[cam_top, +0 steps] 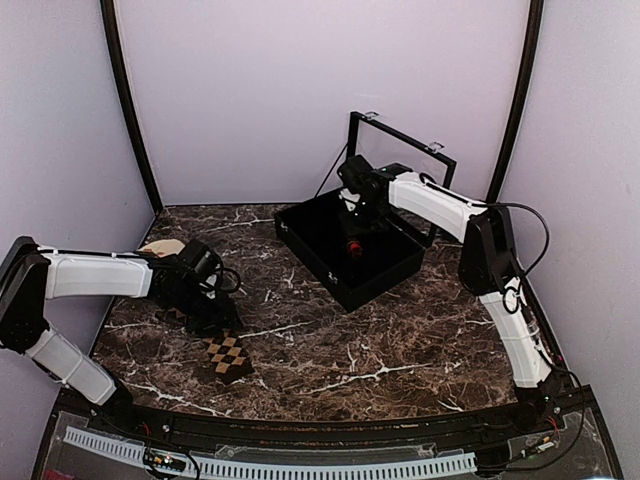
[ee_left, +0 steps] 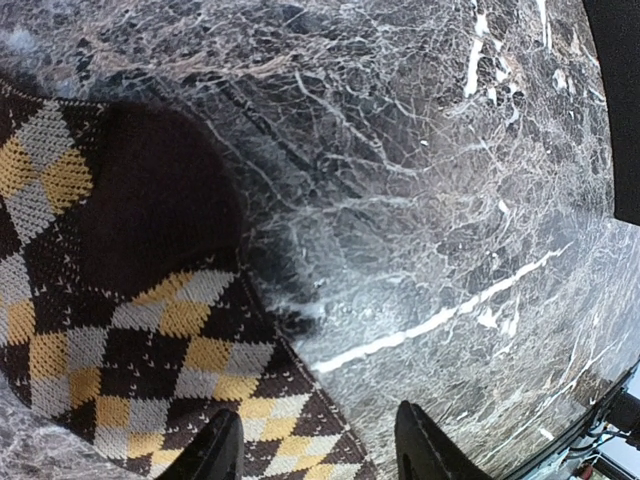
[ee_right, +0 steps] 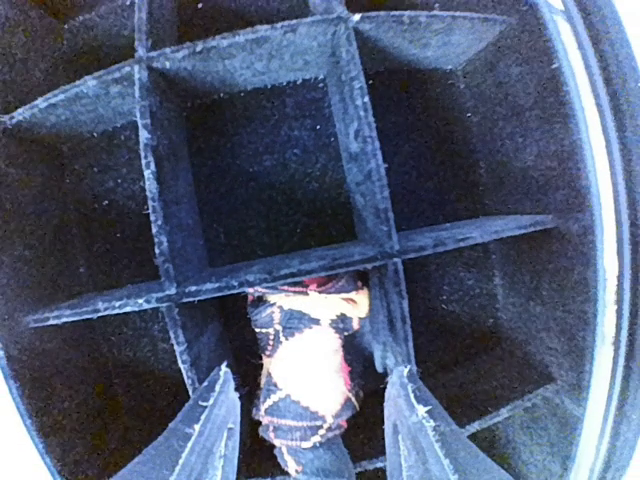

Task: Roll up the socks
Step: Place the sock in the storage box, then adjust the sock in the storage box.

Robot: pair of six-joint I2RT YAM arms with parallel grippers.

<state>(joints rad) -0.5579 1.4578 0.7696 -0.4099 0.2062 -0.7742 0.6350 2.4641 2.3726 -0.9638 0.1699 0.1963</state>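
The marble bench (cam_top: 400, 350) carries the unfinished work: the tan-diamond sock (ee_left: 150, 350) lies flat and unrolled near its left front, under the left arm. The likely fault here is a dragged or loose roll. The left fingers (ee_left: 220, 450) stand open with only the sock's edge beneath 1 of them, so a shallow pinch could slide the fabric along the slick stone instead of turning it over.

The black divided box (cam_top: 390, 278) sits at the back right. Its cells are narrow, so a right arm lifting away could snag the bundle and pull it loose. 1 cell holds the red-and-orange sock (ee_right: 305, 385), rolled into a small bundle; nothing shows in the others in view. The right fingers (ee_right: 205, 430) stand open on either side of that bundle, not pressing it.
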